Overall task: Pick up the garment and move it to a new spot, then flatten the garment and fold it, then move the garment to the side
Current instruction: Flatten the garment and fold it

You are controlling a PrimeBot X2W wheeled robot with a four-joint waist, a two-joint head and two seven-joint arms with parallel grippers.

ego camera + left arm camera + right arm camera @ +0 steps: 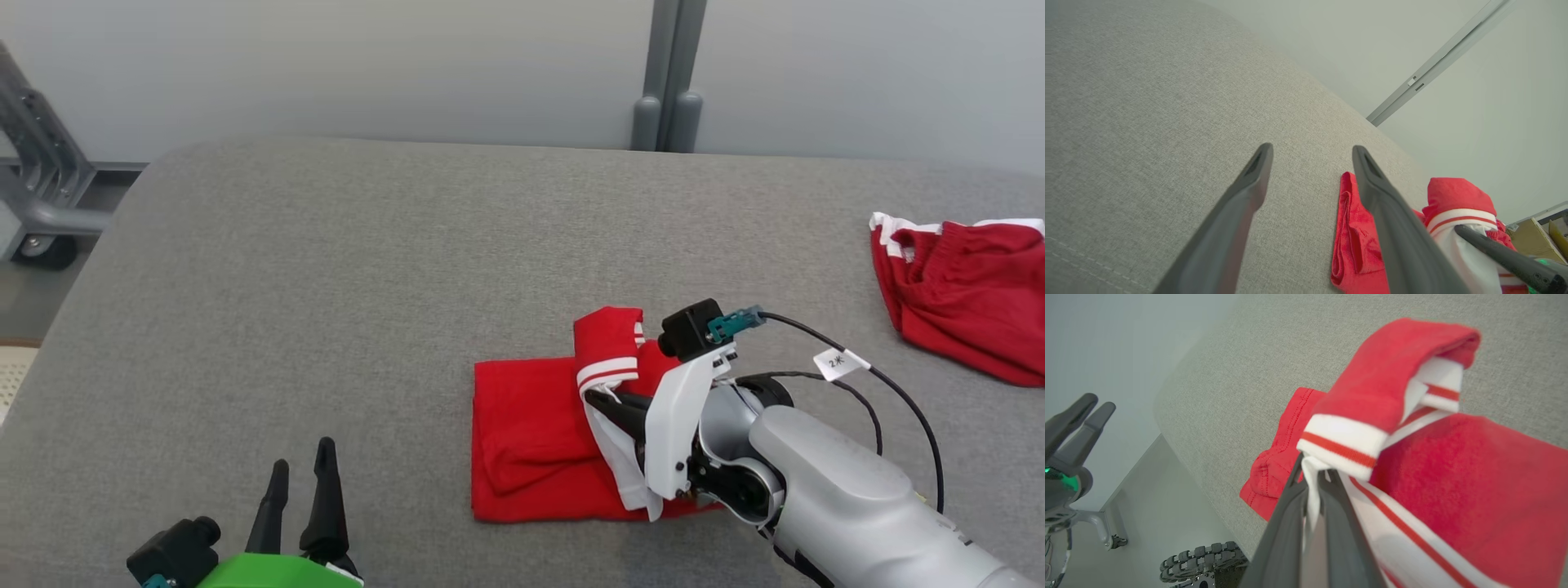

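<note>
Nearest, the left gripper (pixel 304 456) hangs spread and empty over the grey padded table (pixel 326 269). Beyond it, the right gripper (pixel 1312 473) pinches the white striped trim of the part-folded red garment (pixel 522 433) mid-table. It looks like soft, light, floppy cloth, best gripped at hems. There are two garments: a second red garment (pixel 971 302) lies crumpled far right.

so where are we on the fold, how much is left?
Done: the red garment lies on the table as a doubled-over rectangle. In hand: the right gripper is shut on its white-striped edge, holding a flap raised above the rest. The left gripper is open, off the cloth. To do: lay that flap down, then move the garment aside.
</note>
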